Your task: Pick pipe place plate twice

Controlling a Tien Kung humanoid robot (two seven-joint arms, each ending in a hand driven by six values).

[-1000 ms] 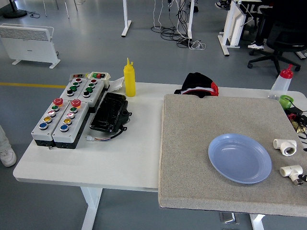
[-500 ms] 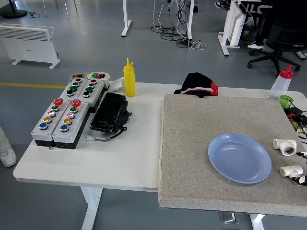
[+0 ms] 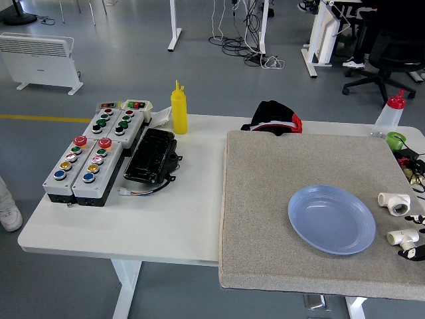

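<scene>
1. Two white pipe fittings are seen at the right of the grey mat (image 3: 279, 219), just right of the blue plate (image 3: 331, 219): the far fitting (image 3: 394, 202) and the near fitting (image 3: 402, 237). Neither is on the plate yet.
2. Only dark fingertips of the right hand (image 3: 413, 250) are shown at the picture's right edge, touching or just beside the near fitting (whether they are spread or pinching cannot be told).
3. A partial grip is judged the main risk: the round fitting could be rolled or pushed off the mat's right side.
4. The far fitting, lying near, could be knocked during the lift.
5. The light plate could be shifted by a low carry.
</scene>
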